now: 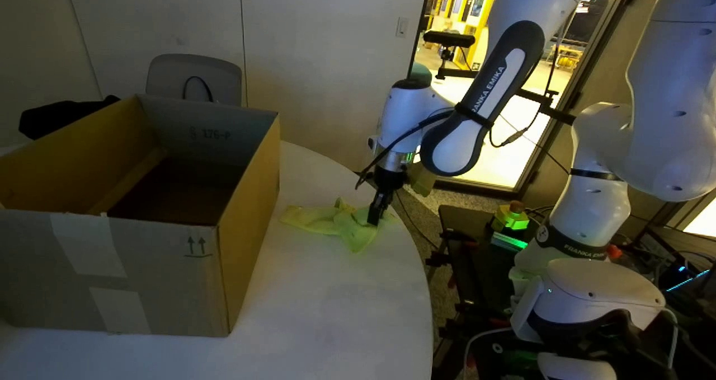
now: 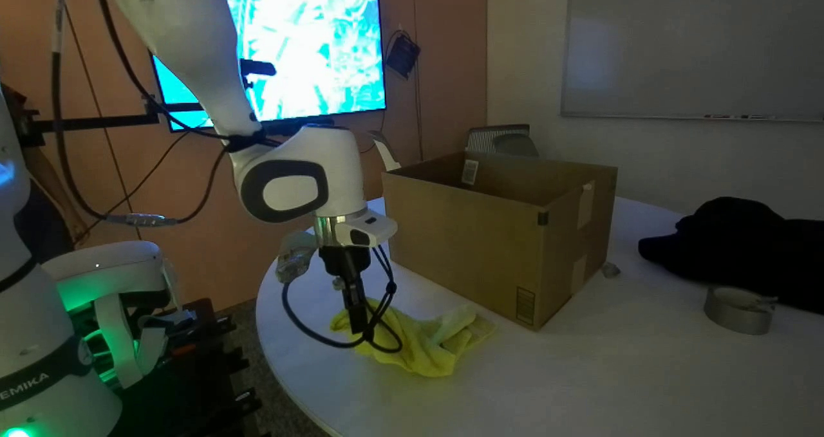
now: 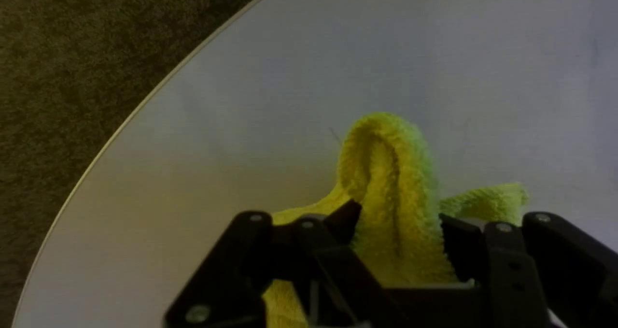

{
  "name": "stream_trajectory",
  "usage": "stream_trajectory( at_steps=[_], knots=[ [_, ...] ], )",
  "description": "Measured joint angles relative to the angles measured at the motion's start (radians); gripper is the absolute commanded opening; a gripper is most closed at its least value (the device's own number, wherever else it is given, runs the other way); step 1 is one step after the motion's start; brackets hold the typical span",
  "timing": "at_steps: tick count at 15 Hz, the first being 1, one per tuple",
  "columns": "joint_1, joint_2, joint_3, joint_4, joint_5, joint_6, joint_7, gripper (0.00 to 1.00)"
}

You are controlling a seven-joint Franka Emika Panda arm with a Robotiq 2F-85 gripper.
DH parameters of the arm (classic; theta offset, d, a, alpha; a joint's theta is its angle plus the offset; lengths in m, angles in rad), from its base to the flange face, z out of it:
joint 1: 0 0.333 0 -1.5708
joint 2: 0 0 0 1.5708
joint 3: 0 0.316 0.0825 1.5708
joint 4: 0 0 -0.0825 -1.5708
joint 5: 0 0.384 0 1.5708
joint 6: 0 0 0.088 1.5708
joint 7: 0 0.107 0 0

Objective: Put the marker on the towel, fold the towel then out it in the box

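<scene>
A crumpled yellow towel (image 1: 358, 235) lies on the white table near its curved edge, and it also shows in the other exterior picture (image 2: 421, 350). My gripper (image 1: 373, 217) points down at one end of the towel, low over the table. In the wrist view a thick bunched fold of the towel (image 3: 391, 173) stands between the fingers (image 3: 400, 217) and touches both, so the gripper looks shut on it. A large open cardboard box (image 2: 463, 250) stands beside the towel; it shows in both exterior views (image 1: 168, 279). No marker shows; it is hidden or out of view.
The round white table (image 1: 335, 324) has its edge close to the gripper. A grey tape roll (image 2: 737, 311) and a black cloth item (image 2: 740, 250) lie past the box. A black cable loop (image 2: 385, 344) hangs by the gripper. A chair (image 1: 196, 78) stands behind the box.
</scene>
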Motion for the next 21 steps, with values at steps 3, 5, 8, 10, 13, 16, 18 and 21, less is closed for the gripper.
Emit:
stream_trajectory(
  at_steps=[3, 5, 8, 10, 13, 16, 18, 21],
  knots=[
    [-0.004, -0.06, -0.014, 0.008, -0.085, 0.034, 0.11, 0.11],
    [-0.012, -0.078, -0.02, 0.021, -0.148, 0.088, 0.205, 0.11],
    [-0.007, -0.062, -0.064, 0.081, -0.287, 0.13, 0.375, 0.11],
    [0.002, -0.016, -0.093, 0.15, -0.359, 0.132, 0.486, 0.11],
    [0.022, 0.101, -0.113, 0.26, -0.38, 0.132, 0.598, 0.11],
    [0.027, 0.229, -0.093, 0.349, -0.348, 0.132, 0.636, 0.12],
    [0.025, 0.304, -0.063, 0.395, -0.285, 0.131, 0.624, 0.13],
    [0.015, 0.386, -0.005, 0.45, -0.124, 0.123, 0.512, 0.41]
  ],
)
